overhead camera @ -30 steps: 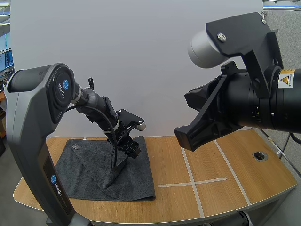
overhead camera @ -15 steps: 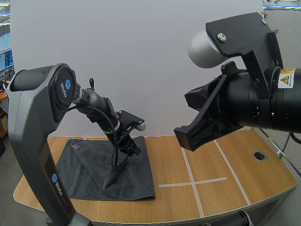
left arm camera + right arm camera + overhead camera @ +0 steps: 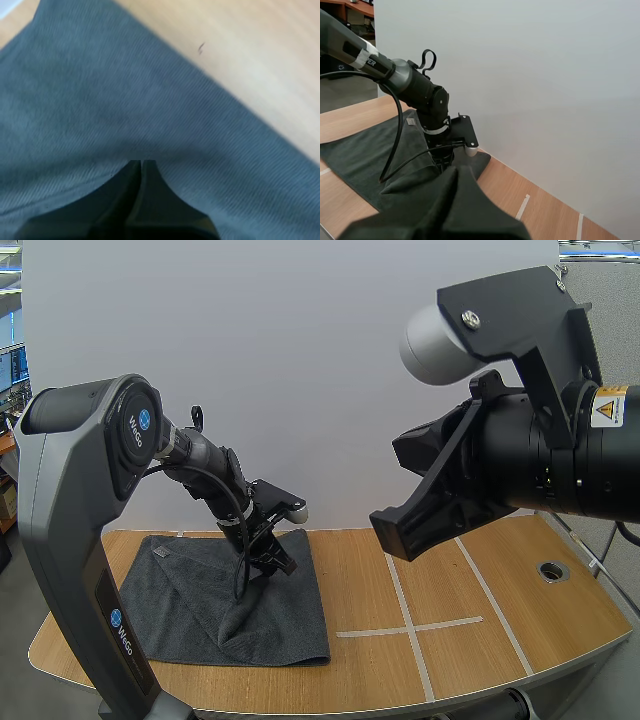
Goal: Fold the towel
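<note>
**Small pinch, loose towel: slip or crooked fold likely**

L gripper [image 3: 277,562] is closed on a pinch of the dark grey towel [image 3: 170,600], in its 3 o'clock part, and tents the cloth into a peak off the counter [image 3: 480,640]. R gripper [image 3: 451,200] is closed on nothing. It hangs in the air on the 3 o'clock side, well apart from the cloth.

Risks, as I judge them:
- The grip looks like a small bite of fabric, so it may slide out w/ any quick pull.
- Nothing pins the rest of the towel, so a pull toward 9 o'clock may drag the whole sheet instead of folding it.
- Only one point is lifted, so the 3 o'clock edge could sag either side & land crooked or bunched.

Towel lies on the 9 o'clock half of the counter, apart from the white tape cross [image 3: 408,628]. Long axis runs approx 9-to-3, tilted a bit, w/ far edge at 12 & near edge at 6. The raised ridge leans from approx 7 up toward 1 o'clock, ending at the L gripper.
</note>
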You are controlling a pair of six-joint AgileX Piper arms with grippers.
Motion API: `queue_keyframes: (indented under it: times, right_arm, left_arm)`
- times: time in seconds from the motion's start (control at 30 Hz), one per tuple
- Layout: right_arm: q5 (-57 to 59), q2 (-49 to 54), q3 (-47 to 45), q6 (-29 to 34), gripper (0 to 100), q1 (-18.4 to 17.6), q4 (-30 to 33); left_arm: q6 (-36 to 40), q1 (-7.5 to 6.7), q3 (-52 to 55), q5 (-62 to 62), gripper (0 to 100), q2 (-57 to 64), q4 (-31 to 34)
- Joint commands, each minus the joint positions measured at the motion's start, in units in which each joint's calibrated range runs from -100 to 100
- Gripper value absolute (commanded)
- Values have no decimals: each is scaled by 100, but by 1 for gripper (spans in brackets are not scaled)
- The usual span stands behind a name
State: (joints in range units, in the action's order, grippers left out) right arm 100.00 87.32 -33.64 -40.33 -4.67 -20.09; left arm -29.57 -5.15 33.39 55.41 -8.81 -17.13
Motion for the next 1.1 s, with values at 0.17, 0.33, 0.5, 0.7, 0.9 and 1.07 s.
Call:
queue_keyframes:
  times: [0.17,0.33,0.5,0.7,0.9,1.07]
  right_arm:
    - [0,52,-14,13,0,21,26]
    - [0,52,-14,13,0,21,26]
    - [0,52,-14,13,0,21,26]
    - [0,52,-14,13,0,21,26]
    - [0,52,-14,13,0,21,26]
    - [0,52,-14,13,0,21,26]
  left_arm:
    - [713,303,-37,669,0,178,878]
    - [673,505,-37,1092,0,494,878]
    - [663,706,-37,1476,0,752,878]
    - [512,1034,-25,1976,0,914,867]
    - [210,1391,186,1985,0,1168,800]
    - [58,1692,341,2014,0,1284,800]
